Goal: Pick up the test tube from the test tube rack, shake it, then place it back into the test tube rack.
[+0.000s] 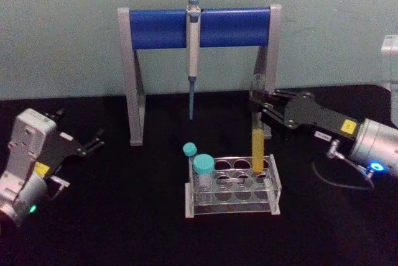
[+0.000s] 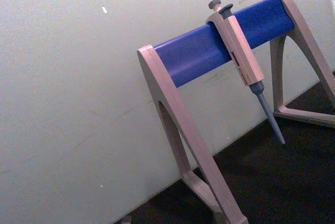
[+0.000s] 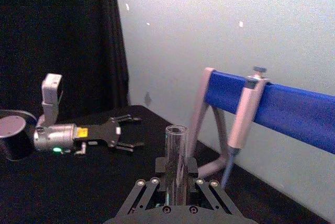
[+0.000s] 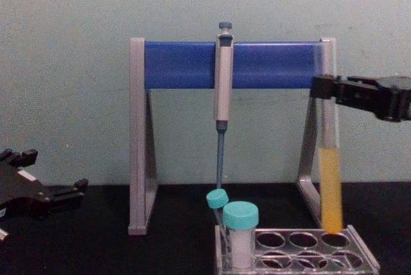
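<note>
Pooling low in clear test tube (image 4: 329, 146): yellow liquid.

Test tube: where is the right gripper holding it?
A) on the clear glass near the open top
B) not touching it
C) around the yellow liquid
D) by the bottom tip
A: in the chest view the right gripper is shut on the test tube at its clear upper part, well above the yellow liquid. The left gripper sits open far to the left.
</note>
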